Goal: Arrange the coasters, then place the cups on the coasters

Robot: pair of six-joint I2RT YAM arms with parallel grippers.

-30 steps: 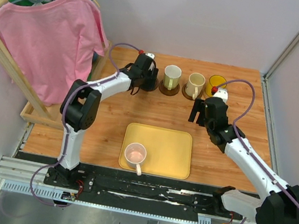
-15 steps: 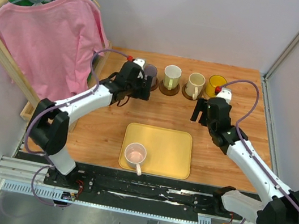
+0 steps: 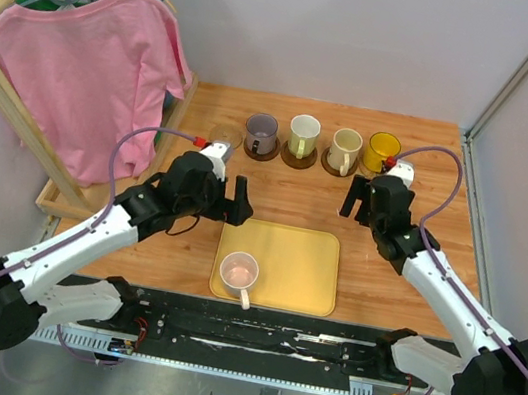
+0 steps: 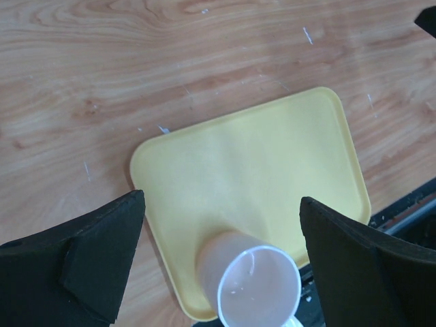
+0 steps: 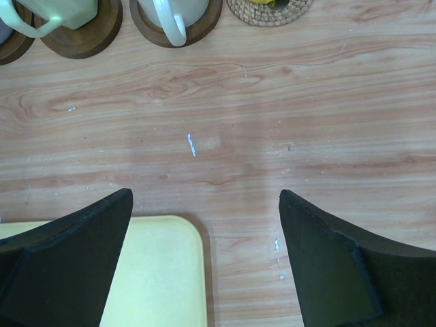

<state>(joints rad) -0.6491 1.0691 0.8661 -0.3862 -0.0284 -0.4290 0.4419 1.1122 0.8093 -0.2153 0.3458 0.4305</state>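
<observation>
Four cups stand on coasters in a row at the back: grey-purple (image 3: 261, 133), white-greenish (image 3: 303, 134), cream (image 3: 345, 148) and yellow (image 3: 383, 150). Left of them lies an empty tan coaster (image 3: 224, 135). The pale pink cup (image 3: 239, 272) stands on the yellow tray (image 3: 294, 258). My left gripper (image 3: 233, 202) hovers open over the tray's left edge; in its wrist view the pink cup (image 4: 255, 279) sits below and between the open fingers (image 4: 88, 266). My right gripper (image 3: 357, 201) is open and empty above bare wood, in front of the cream cup (image 5: 174, 12) and its dark coaster (image 5: 204, 20).
A wooden rack with a pink shirt (image 3: 83, 66) stands at the left, its base frame along the table's left side. The yellow tray's corner (image 5: 157, 272) lies just under the right gripper. Grey walls close off the back and right.
My left gripper has let go of the grey-purple cup on its coaster, opened wide and swung back to the tray's left edge. The right gripper widened slightly and barely moved.
</observation>
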